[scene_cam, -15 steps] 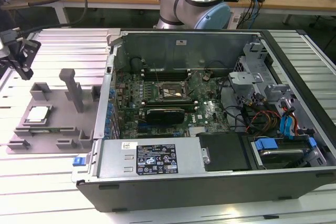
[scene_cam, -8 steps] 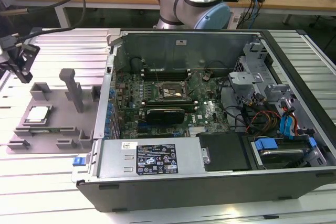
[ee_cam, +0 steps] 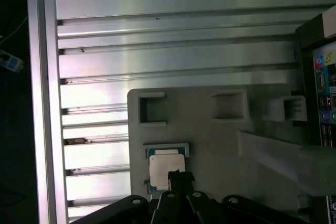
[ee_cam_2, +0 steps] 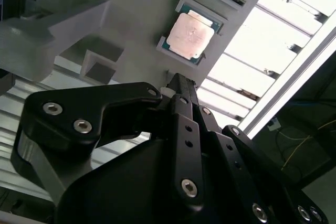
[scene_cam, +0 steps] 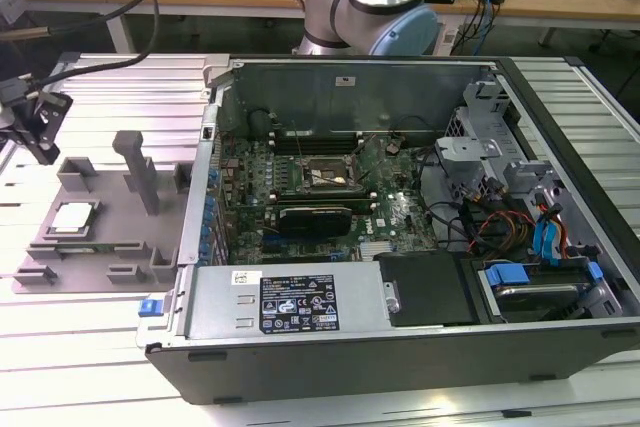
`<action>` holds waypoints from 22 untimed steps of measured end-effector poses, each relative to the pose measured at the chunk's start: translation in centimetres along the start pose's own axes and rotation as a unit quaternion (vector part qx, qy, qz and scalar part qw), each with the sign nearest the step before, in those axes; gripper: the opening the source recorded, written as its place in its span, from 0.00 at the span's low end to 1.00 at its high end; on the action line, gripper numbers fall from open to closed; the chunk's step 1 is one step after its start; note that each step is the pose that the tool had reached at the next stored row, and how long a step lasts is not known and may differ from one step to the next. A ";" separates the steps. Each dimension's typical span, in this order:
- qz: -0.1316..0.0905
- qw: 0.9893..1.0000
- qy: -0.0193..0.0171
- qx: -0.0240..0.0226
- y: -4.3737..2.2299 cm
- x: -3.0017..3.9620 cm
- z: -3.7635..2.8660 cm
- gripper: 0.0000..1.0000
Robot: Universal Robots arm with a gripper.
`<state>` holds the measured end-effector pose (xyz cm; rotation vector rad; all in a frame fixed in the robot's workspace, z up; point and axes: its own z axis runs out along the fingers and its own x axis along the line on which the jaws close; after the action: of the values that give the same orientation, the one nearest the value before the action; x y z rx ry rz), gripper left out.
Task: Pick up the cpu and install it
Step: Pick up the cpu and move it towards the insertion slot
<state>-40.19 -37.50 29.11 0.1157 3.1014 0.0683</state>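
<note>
The small square silvery-topped cpu point(scene_cam: 72, 217) lies in its grey plastic holder point(scene_cam: 112, 239) on the ribbed aluminium desk point(scene_cam: 100, 367), not yet picked up. The black gripper point(ee_cam_2: 176, 83) hangs over it without touching, jaws pressed together and empty. The black-framed motherboard socket point(scene_cam: 330, 175) looks unfilled.

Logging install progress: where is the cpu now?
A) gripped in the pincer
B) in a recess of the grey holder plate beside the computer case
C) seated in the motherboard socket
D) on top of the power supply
B: the cpu lies flat in a square recess of the grey holder plate, on the exterior view's left of the open computer case.
</note>
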 end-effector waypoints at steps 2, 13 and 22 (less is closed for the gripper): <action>0.000 1.000 -0.001 0.000 -0.03 0.22 0.26 0.11; 0.000 1.000 -0.001 0.000 -0.29 1.00 3.00 0.11; 0.000 1.000 -0.001 0.000 -1.20 1.40 5.05 0.11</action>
<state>-41.48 -38.38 23.96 0.1156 3.1000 0.0683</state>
